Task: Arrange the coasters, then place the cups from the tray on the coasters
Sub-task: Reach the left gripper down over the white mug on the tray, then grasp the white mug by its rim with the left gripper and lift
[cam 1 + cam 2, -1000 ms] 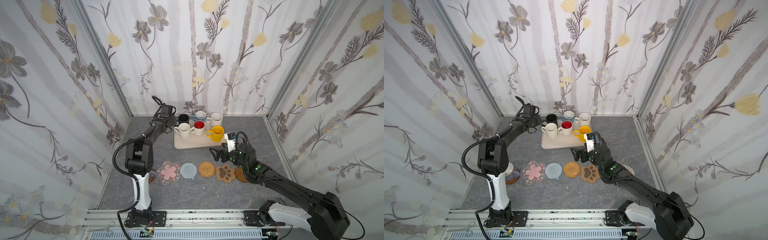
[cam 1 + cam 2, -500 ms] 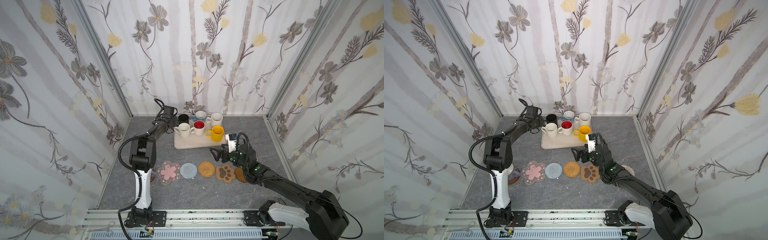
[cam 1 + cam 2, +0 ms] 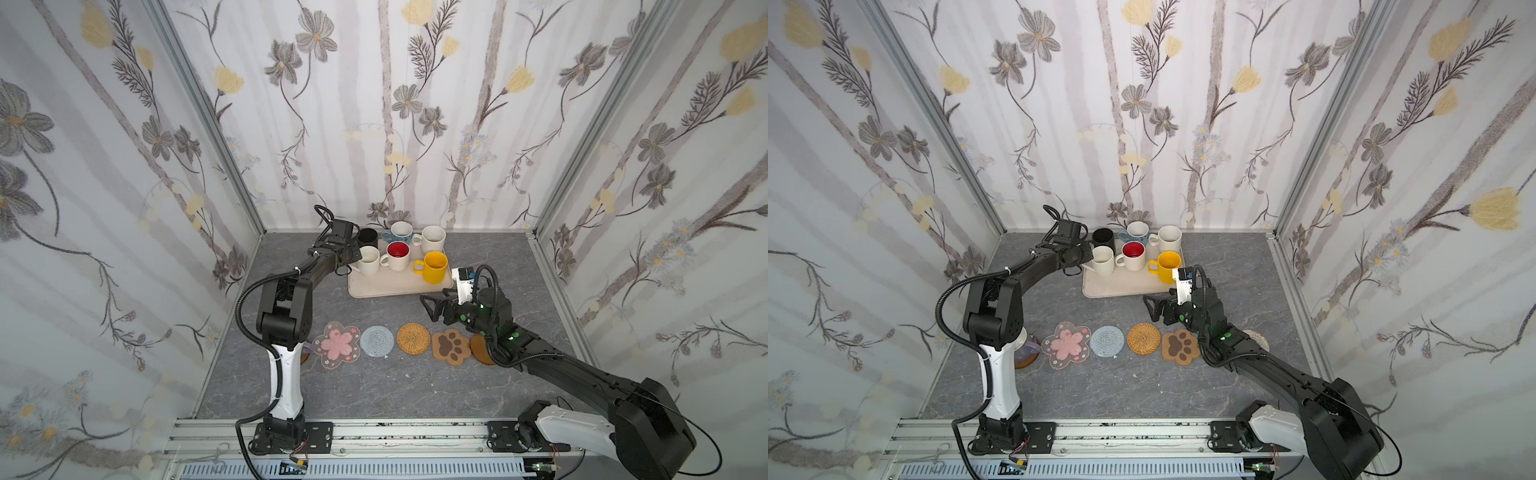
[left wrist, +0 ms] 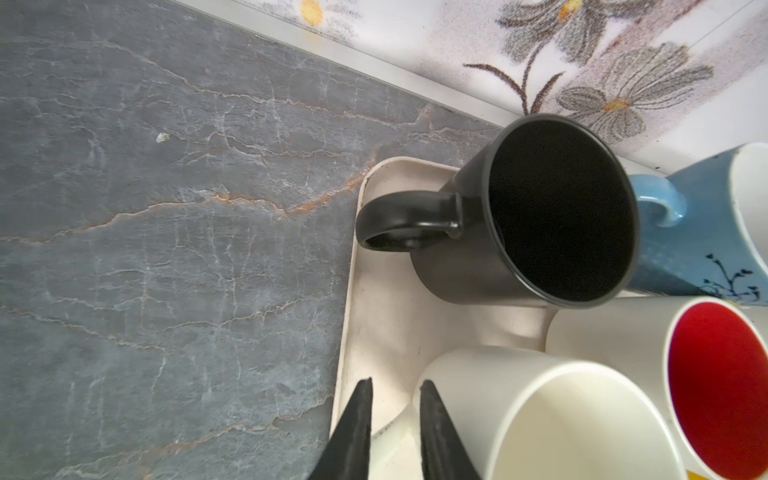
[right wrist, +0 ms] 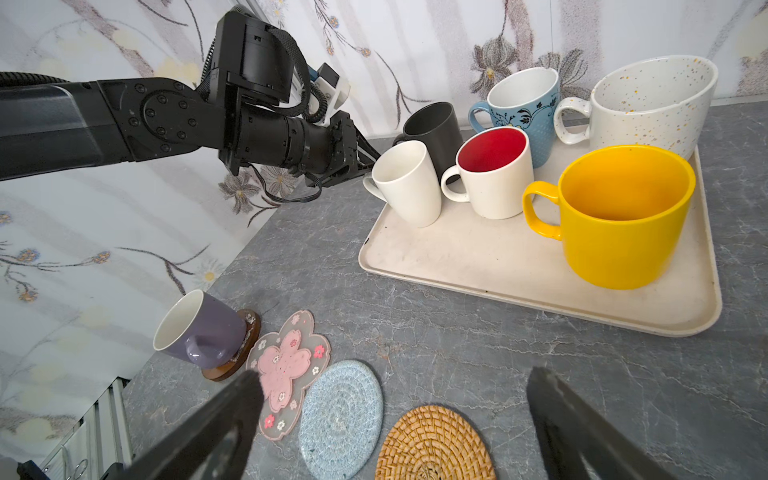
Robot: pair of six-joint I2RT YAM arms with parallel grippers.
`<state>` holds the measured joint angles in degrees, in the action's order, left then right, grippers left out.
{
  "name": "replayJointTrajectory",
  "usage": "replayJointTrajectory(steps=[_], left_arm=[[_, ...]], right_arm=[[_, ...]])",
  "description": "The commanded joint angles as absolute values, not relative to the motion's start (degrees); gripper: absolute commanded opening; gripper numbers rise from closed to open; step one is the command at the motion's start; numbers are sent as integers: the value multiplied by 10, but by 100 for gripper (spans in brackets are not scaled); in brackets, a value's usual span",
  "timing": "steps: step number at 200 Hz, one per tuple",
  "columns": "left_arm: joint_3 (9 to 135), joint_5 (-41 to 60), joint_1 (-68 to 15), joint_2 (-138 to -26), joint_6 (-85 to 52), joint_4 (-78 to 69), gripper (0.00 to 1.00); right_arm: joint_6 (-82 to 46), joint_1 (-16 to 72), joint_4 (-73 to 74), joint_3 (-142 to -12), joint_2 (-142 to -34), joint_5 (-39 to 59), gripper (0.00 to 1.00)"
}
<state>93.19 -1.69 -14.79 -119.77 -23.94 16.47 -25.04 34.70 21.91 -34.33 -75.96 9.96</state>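
The cream tray (image 3: 395, 287) holds several cups: black (image 3: 368, 238), blue-and-white (image 3: 400, 232), speckled white (image 3: 433, 240), plain white (image 3: 370, 261), red-inside (image 3: 397, 255) and yellow (image 3: 434, 267). My left gripper (image 4: 395, 386) is part open at the plain white cup's handle (image 4: 392, 432) at the tray's left edge. A lavender cup (image 5: 199, 332) stands on a brown wooden coaster (image 5: 237, 357). In a row lie the pink blossom (image 3: 336, 345), grey-blue (image 3: 377, 340), rattan (image 3: 413, 338), paw (image 3: 451, 345) and a brown disc (image 3: 482, 351). My right gripper (image 3: 428, 308) hovers open above them.
A white woven coaster (image 3: 1257, 337) peeks out behind my right arm in a top view. The left arm's base (image 3: 318, 440) hides most of the lavender cup in both top views. Flowered walls close in the back and both sides.
My left gripper has slid in along the tray's left edge to the plain white cup, its jaws still apart about the handle. The right arm has barely moved.
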Motion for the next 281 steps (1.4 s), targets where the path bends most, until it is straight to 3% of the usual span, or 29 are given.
replayJointTrajectory(steps=[1, 108, 187, 281], left_arm=[[915, -15, -151, -1178, -249, 162, 24], [823, -20, -174, -1112, -267, 159, 25], [811, -17, -184, -1071, -268, 161, 51], [831, 4, -200, -1126, -248, 166, 56]], right_arm=[[-258, 346, 248, -344, -765, 102, 100], [-265, 342, 255, -351, -793, 122, 100], [-265, 340, 255, -354, -804, 125, 100], [-269, 338, 258, -352, -804, 123, 100]])
